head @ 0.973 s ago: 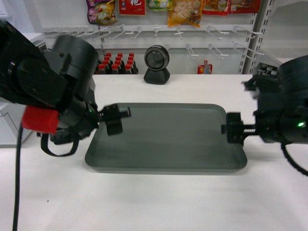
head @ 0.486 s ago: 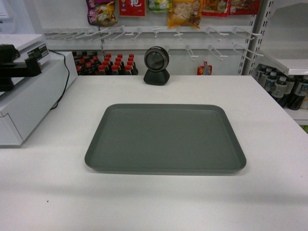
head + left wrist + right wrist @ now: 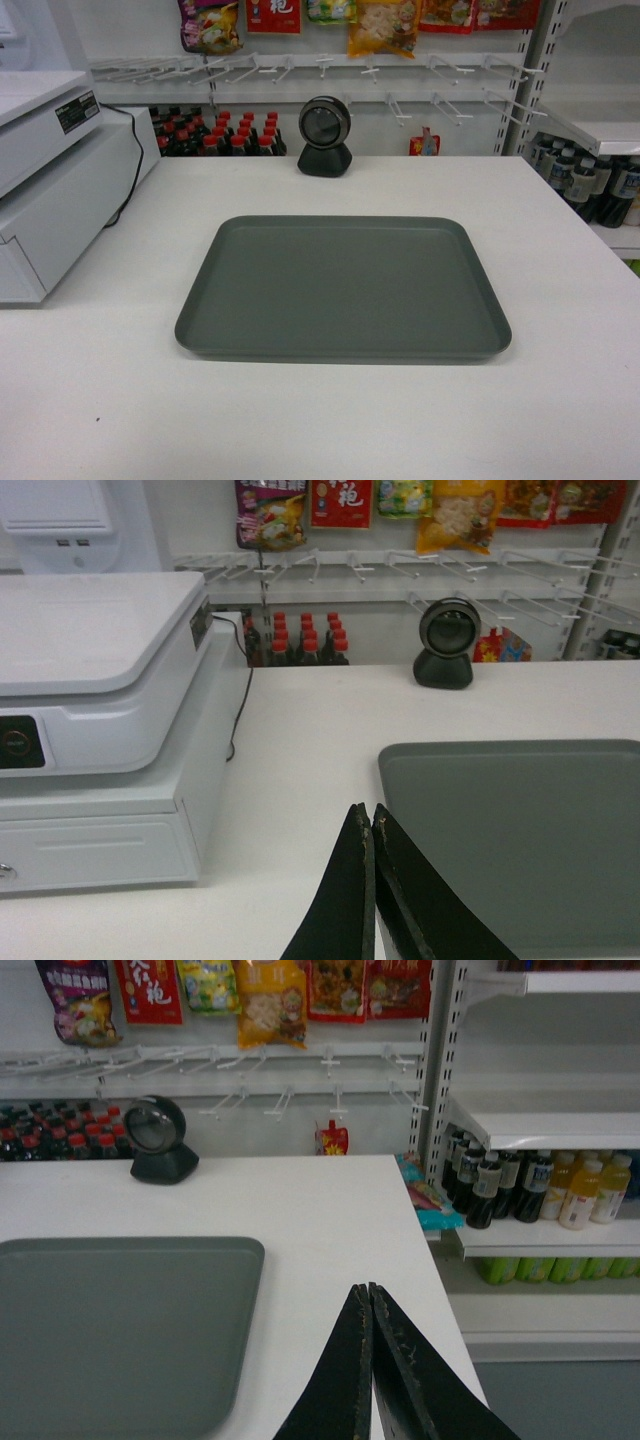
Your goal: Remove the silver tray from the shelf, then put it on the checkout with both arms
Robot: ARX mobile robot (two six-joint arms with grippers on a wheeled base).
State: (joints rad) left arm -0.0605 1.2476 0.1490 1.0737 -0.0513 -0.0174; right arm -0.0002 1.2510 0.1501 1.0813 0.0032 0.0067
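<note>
The dark grey tray (image 3: 343,287) lies flat on the white checkout (image 3: 320,420), alone in the head view, with no arm in that view. In the left wrist view the tray (image 3: 520,830) shows at the right, and my left gripper (image 3: 371,811) is shut and empty just off the tray's left edge, above the counter. The right wrist view has the tray (image 3: 110,1330) at the left. My right gripper (image 3: 368,1288) is shut with nothing in it, above bare checkout (image 3: 330,1220) to the right of the tray. A white shelf (image 3: 545,1125) stands at the right.
A white cash register (image 3: 45,180) sits on the counter's left side. A black round scanner (image 3: 325,135) stands at the far edge. Bottles (image 3: 520,1188) fill the lower shelves at right. Snack bags (image 3: 383,22) hang on the back wall over red-capped bottles (image 3: 235,130).
Both arms held the tray's short ends a second ago. They have let go and drawn back out of the head view. The tray has stayed in place.
</note>
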